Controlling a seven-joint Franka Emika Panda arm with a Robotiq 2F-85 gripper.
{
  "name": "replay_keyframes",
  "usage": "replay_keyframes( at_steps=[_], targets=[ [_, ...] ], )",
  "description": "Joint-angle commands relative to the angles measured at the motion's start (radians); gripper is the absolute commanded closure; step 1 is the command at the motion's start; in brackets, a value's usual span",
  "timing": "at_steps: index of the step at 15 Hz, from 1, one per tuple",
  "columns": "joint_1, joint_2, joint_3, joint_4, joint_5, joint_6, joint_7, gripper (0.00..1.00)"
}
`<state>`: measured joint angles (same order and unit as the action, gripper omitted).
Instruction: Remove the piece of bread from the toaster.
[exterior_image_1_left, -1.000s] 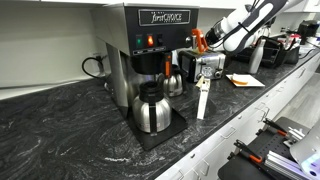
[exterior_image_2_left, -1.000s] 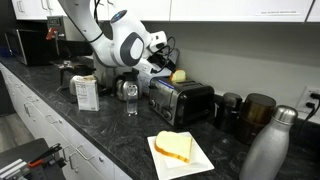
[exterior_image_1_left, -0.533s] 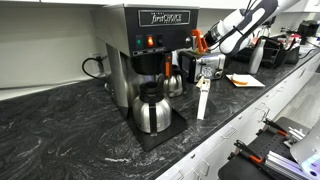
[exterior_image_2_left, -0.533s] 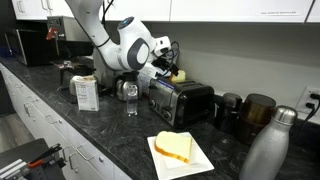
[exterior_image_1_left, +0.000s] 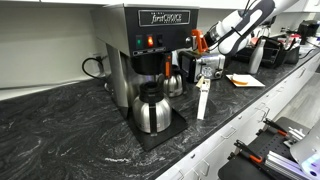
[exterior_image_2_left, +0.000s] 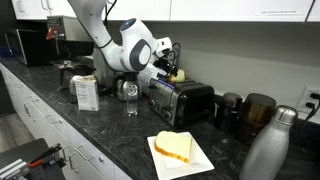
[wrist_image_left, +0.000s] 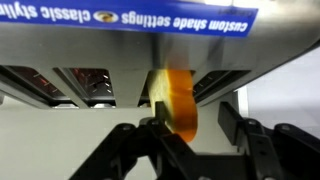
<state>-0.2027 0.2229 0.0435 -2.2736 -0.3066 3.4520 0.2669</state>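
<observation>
The chrome toaster (exterior_image_2_left: 182, 101) stands on the dark counter; it also shows in an exterior view (exterior_image_1_left: 209, 67) and in the wrist view (wrist_image_left: 85, 85). The piece of bread (wrist_image_left: 178, 100), an orange-crusted slice, stands upright out of a toaster slot; it is a yellowish spot in an exterior view (exterior_image_2_left: 179, 75). My gripper (wrist_image_left: 193, 118) is open around the slice. One finger touches it and the other stands apart with a gap. The gripper hangs just above the toaster's top in both exterior views (exterior_image_2_left: 170, 69) (exterior_image_1_left: 206, 46).
A steel-and-black coffee maker (exterior_image_1_left: 150, 45) with a round carafe (exterior_image_1_left: 152, 110) stands on the counter. A white plate (exterior_image_2_left: 200, 160) with another slice lies in front of the toaster. A steel bottle (exterior_image_2_left: 270, 145), dark mugs (exterior_image_2_left: 255, 112), a white box (exterior_image_2_left: 86, 93) and a glass (exterior_image_2_left: 131, 98) stand nearby.
The gripper came down and toward the toaster, onto the bread, between one second and half a second ago. Since then it has hardly moved.
</observation>
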Motion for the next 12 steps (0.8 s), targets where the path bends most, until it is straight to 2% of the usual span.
replay_keyframes(
  at_steps=[1,5,8,9,12],
  targets=[
    [-0.022,0.024,0.018,0.028,-0.026,0.007,0.002,0.72],
    [-0.026,0.023,0.017,0.025,-0.027,0.01,0.002,0.99],
    [-0.027,0.017,0.012,0.021,-0.025,0.01,-0.003,0.96],
    [-0.027,0.014,0.01,0.02,-0.025,0.009,-0.004,0.98],
    [-0.022,-0.014,-0.005,0.019,-0.011,0.003,-0.013,0.97]
  ],
)
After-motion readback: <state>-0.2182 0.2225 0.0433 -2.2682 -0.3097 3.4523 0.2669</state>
